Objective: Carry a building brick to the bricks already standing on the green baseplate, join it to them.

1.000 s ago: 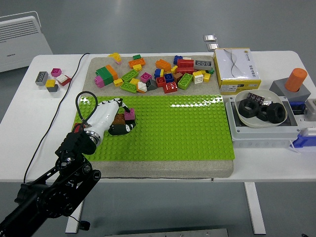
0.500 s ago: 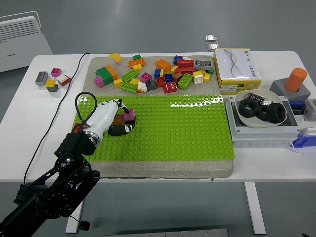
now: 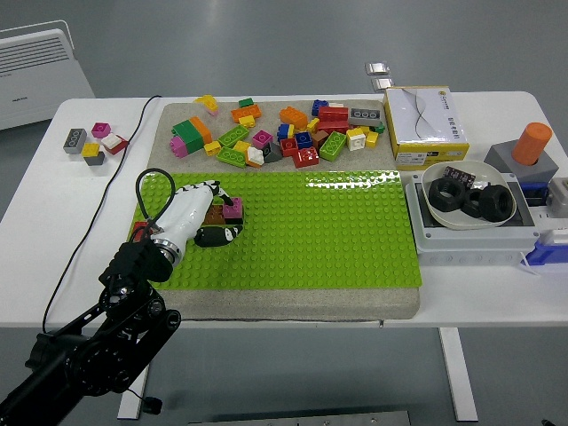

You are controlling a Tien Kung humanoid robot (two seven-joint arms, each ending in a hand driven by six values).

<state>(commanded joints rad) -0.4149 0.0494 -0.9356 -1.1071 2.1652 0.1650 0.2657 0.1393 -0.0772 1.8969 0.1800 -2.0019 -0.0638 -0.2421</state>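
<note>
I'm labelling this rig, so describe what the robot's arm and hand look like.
Only the left arm shows: black, jointed segments. Its hand has a glossy white shell with dark fingers. A thin black cable loops above the wrist, and there is a small red mark there.

Single head view — high, facing table [image 3: 293,302].

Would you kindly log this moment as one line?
left hand | on magenta brick and brown bricks | green baseplate left end | right arm unseen
</note>
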